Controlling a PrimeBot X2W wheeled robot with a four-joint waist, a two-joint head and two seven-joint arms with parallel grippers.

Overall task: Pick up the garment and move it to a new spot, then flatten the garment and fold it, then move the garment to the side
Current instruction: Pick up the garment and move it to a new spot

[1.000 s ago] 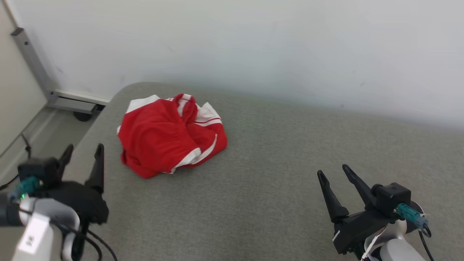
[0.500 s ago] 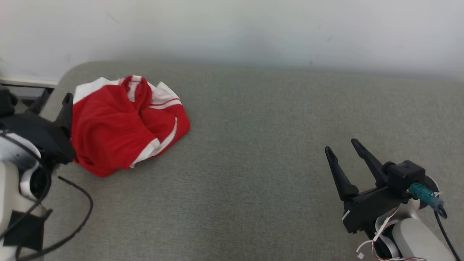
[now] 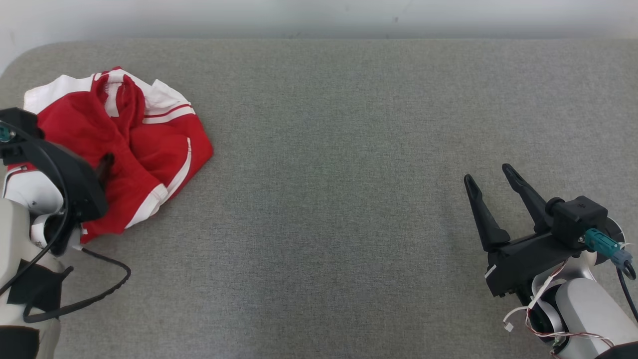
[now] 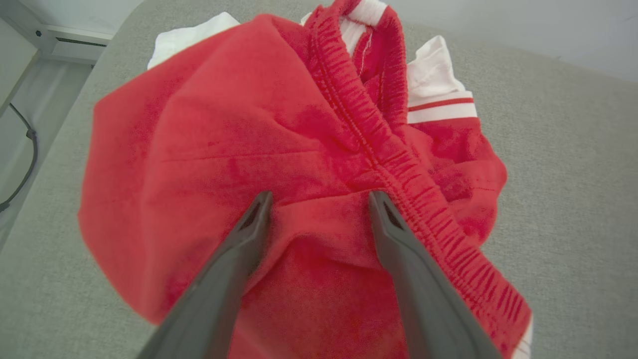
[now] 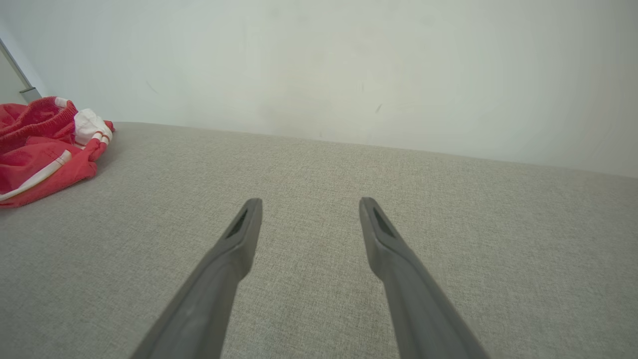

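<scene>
Garment (image 3: 159, 149) crumpled at far-left end of grey mat (image 3: 349, 209); left gripper (image 4: 319, 199) spread wide over red fold, contact unclear; right gripper (image 3: 487, 173) spread, well apart from garment

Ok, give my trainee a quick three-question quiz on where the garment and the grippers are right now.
1. True or false: the right gripper holds the garment.
2. In the head view, the garment lies at the pad's: A) left end, B) middle, C) right end.
3. Fill in: the left gripper, over the garment, is ____.
Key: 1 false, it is open over bare pad; 2 A; 3 open.
</scene>
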